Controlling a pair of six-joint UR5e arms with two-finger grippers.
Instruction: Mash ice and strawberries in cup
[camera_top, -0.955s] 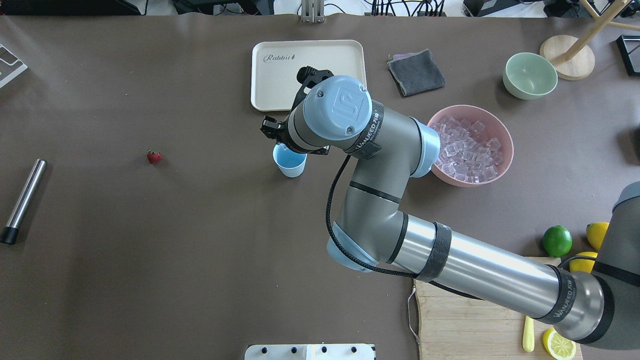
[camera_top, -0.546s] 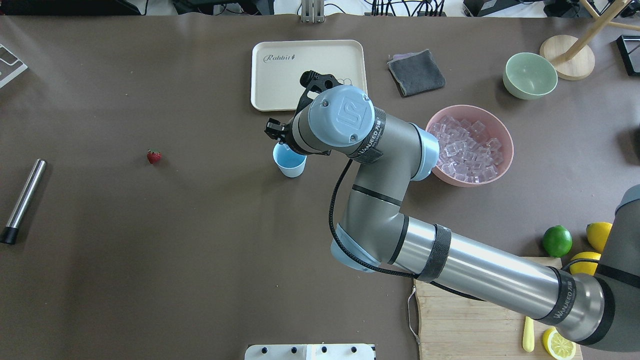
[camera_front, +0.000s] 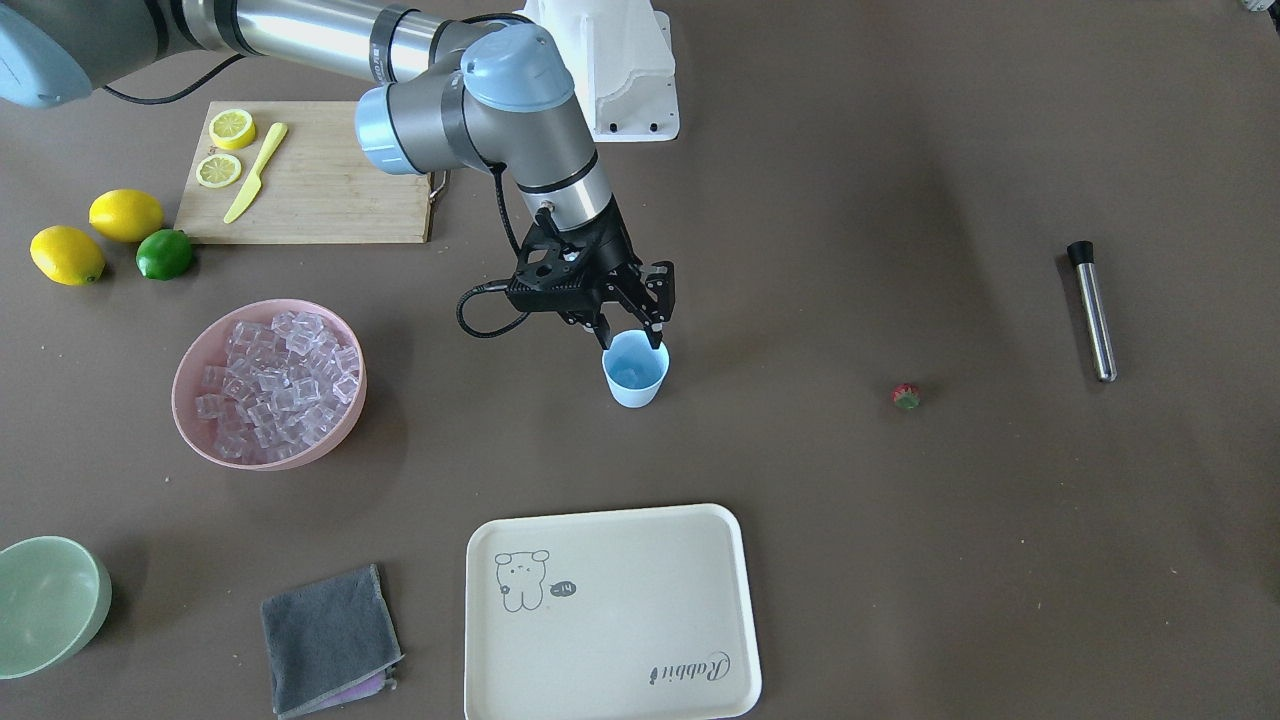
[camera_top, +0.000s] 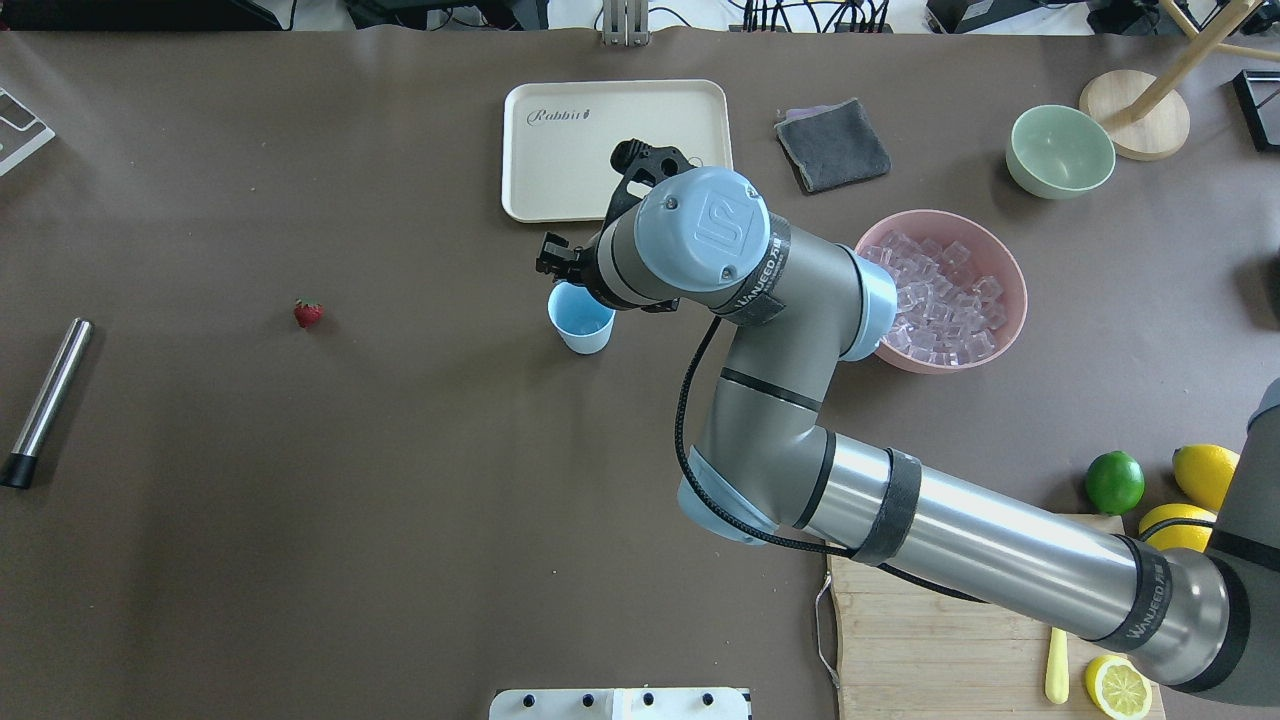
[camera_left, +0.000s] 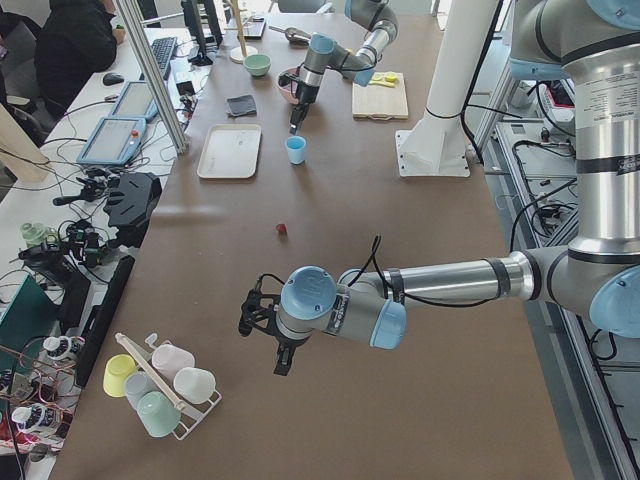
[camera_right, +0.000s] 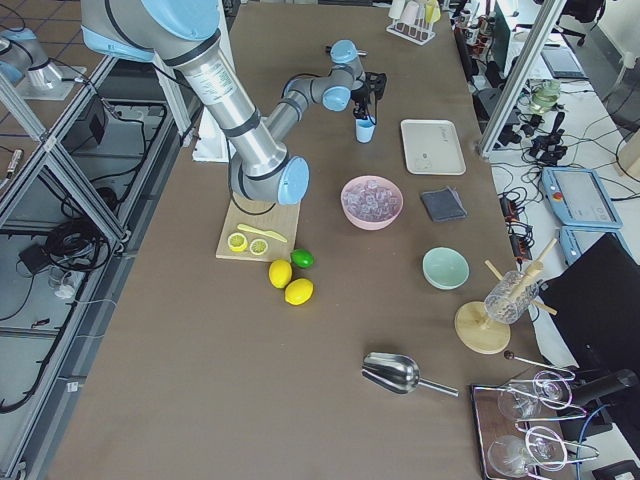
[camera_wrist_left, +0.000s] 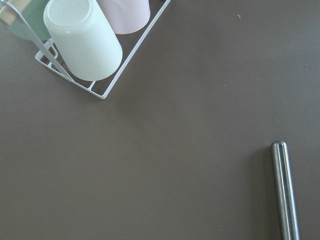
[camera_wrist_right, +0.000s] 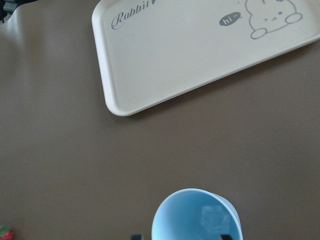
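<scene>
The light-blue cup (camera_front: 635, 372) stands upright mid-table, and the right wrist view shows one clear ice cube (camera_wrist_right: 212, 218) in the cup (camera_wrist_right: 197, 216). My right gripper (camera_front: 631, 336) hangs open just above the cup's rim, a finger on each side, holding nothing. More ice (camera_top: 935, 298) fills the pink bowl (camera_top: 1020, 300). The strawberry (camera_top: 308, 314) lies alone on the table far to the cup's left. My left gripper (camera_left: 256, 312) shows only in the exterior left view, over the table's near end; it is wide open.
A steel muddler (camera_top: 48, 398) lies at the left edge. The cream tray (camera_top: 560, 190) sits behind the cup, with a grey cloth (camera_top: 832, 145) and green bowl (camera_top: 1058, 152) further right. Lemons, a lime (camera_top: 1114, 481) and a cutting board (camera_top: 940, 650) sit near right.
My right arm's wrist has drifted a little to the right and the gripper with it, staying over the cup. The cup and strawberry have not moved.
</scene>
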